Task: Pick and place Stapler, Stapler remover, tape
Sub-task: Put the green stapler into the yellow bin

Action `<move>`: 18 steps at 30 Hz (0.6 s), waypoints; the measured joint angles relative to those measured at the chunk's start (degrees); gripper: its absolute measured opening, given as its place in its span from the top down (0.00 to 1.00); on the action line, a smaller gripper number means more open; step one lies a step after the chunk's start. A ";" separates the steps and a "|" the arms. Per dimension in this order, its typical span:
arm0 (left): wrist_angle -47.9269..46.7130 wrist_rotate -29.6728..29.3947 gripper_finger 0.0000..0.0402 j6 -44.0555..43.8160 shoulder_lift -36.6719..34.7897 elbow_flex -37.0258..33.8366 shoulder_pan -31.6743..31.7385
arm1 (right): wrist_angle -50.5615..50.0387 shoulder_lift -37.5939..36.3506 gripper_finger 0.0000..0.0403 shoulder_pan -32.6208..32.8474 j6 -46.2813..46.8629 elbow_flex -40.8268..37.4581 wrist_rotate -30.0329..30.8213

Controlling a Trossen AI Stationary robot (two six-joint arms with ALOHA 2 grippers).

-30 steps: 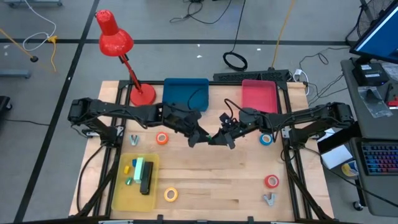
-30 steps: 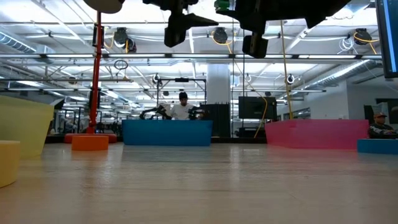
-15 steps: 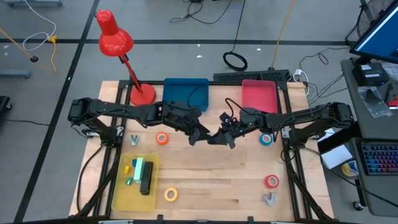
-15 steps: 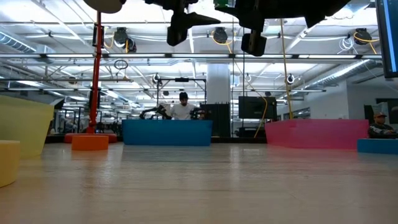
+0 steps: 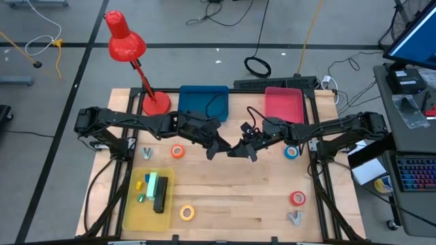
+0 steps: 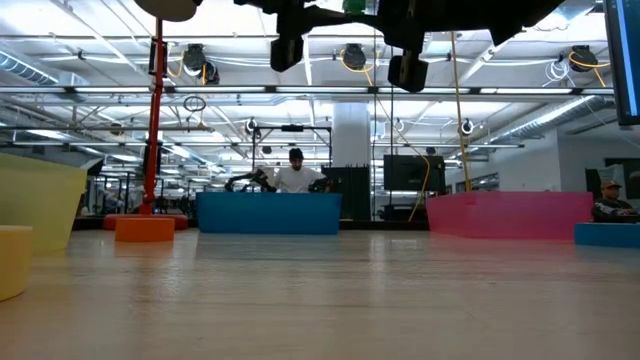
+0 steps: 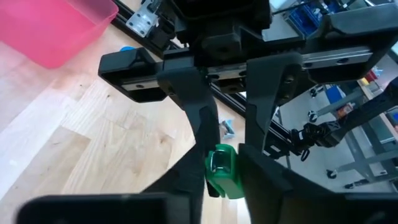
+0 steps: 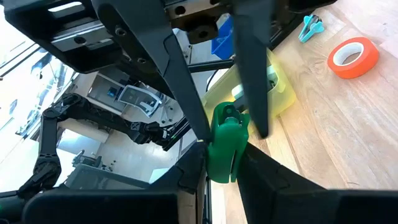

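Note:
High over the middle of the table my left gripper (image 5: pixel 219 146) and my right gripper (image 5: pixel 242 148) meet tip to tip, both shut on one small green piece (image 8: pixel 225 146); what it is I cannot tell. A black stapler (image 5: pixel 160 199) lies in the yellow tray (image 5: pixel 133 216). Two blue-grey stapler removers (image 5: pixel 146 154) (image 5: pixel 294 218) lie on the wood. The tape rolls lie flat: orange (image 5: pixel 178 152), yellow (image 5: pixel 187 213), blue (image 5: pixel 291 152), red (image 5: pixel 298 198). My left gripper pinches the green piece's end (image 7: pixel 224 183) between its two fingers, coming slanting down from the table's left side. The piece is lifted clear of the table. My right gripper pinches the opposite end (image 8: pixel 224 163) between its two fingers, coming level from the table's right side.
A blue bin (image 5: pixel 203 102) and a pink bin (image 5: pixel 282 104) stand at the far edge, and a red desk lamp (image 5: pixel 155 103) at the far left. The yellow tray also holds a pale green block and small bits. Bare wood lies below the grippers.
My left gripper's fingers have drawn together onto the green piece, which my right gripper keeps holding. Both arms have stayed where they were, and the piece has not moved.

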 joint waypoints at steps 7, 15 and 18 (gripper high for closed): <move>0.04 0.26 0.90 0.97 -0.02 0.07 0.01 | -0.14 0.00 0.83 0.02 -1.05 -0.02 -0.40; -0.56 0.33 0.90 0.90 -0.02 0.07 -0.38 | -0.25 0.00 0.68 0.02 -1.60 -0.02 -0.54; -0.89 0.33 0.90 0.86 0.02 0.07 -0.57 | -0.06 0.00 0.63 0.01 -2.16 -0.02 -0.54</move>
